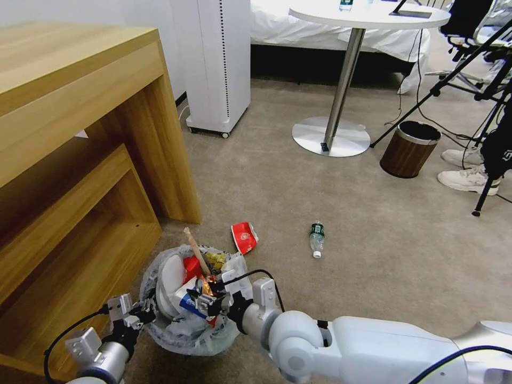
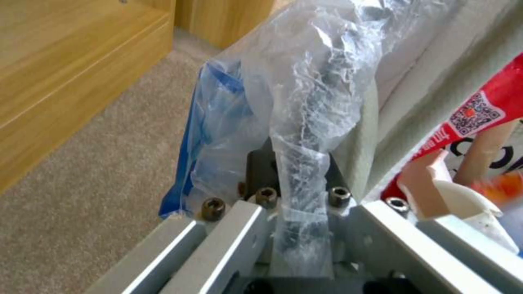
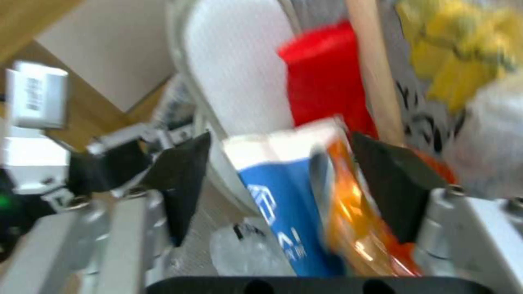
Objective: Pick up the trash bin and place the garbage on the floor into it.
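The trash bin (image 1: 184, 338), lined with a crinkly plastic bag (image 2: 316, 81), sits low at the left beside the wooden desk. My left gripper (image 1: 145, 312) (image 2: 297, 163) is shut on its rim. Inside lie a white slipper (image 1: 170, 280) (image 3: 240, 69), a red wrapper (image 3: 327, 81), a wooden stick (image 1: 196, 250) and a blue-white carton (image 3: 278, 196). My right gripper (image 1: 205, 298) (image 3: 283, 163) hovers open over the bin, with the carton and an orange packet (image 3: 349, 204) between its spread fingers. On the carpet beyond lie a red-white paper cup (image 1: 244, 237) and a clear bottle (image 1: 317, 239).
The wooden desk (image 1: 80, 133) walls off the left. A white unit (image 1: 218, 64) and a round pedestal table (image 1: 330, 133) stand behind. A brown wood-grain bin (image 1: 409, 148), tripod legs (image 1: 488, 181) and a person's shoes (image 1: 468, 178) are at the right.
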